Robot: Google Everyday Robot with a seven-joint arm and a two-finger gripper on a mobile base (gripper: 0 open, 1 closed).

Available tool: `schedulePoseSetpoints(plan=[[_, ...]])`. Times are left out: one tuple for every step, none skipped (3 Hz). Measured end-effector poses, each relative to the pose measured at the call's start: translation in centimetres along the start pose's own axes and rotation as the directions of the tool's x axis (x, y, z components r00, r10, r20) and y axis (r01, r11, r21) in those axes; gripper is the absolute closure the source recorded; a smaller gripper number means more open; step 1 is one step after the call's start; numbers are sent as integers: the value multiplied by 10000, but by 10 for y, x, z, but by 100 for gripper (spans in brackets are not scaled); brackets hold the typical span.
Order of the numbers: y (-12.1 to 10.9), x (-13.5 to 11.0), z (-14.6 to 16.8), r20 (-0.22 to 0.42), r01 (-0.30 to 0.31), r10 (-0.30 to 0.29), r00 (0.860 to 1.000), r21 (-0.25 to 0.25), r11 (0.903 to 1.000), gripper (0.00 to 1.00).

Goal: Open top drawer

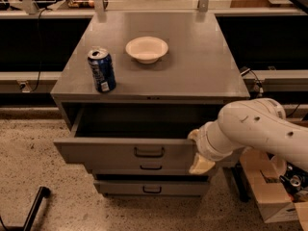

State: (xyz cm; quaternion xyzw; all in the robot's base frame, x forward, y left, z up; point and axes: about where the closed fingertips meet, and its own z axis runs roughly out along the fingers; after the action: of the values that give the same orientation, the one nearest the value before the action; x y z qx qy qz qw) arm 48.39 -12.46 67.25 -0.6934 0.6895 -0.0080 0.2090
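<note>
The top drawer (110, 152) of the grey metal cabinet (197, 71) stands pulled out, and its dark inside shows under the cabinet top. Its plain front panel carries a small black handle (149, 152) at the centre. My gripper (197, 151), on the white arm that comes in from the right, is at the right end of the drawer's front panel and touches it. Part of that end is hidden behind the arm.
A blue soda can (102, 70) and a white bowl (147, 48) stand on the cabinet top. Two narrower drawers (152, 189) sit shut below. A cardboard box (269, 194) lies on the floor at the right. A black bar (33, 208) lies at the lower left.
</note>
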Motion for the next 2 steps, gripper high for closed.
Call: schedulePoseSetpoints(plan=[[29, -14, -27, 328, 11, 3, 9995, -444, 9990, 31], [46, -30, -42, 831, 123, -67, 9965, -672, 9977, 19]])
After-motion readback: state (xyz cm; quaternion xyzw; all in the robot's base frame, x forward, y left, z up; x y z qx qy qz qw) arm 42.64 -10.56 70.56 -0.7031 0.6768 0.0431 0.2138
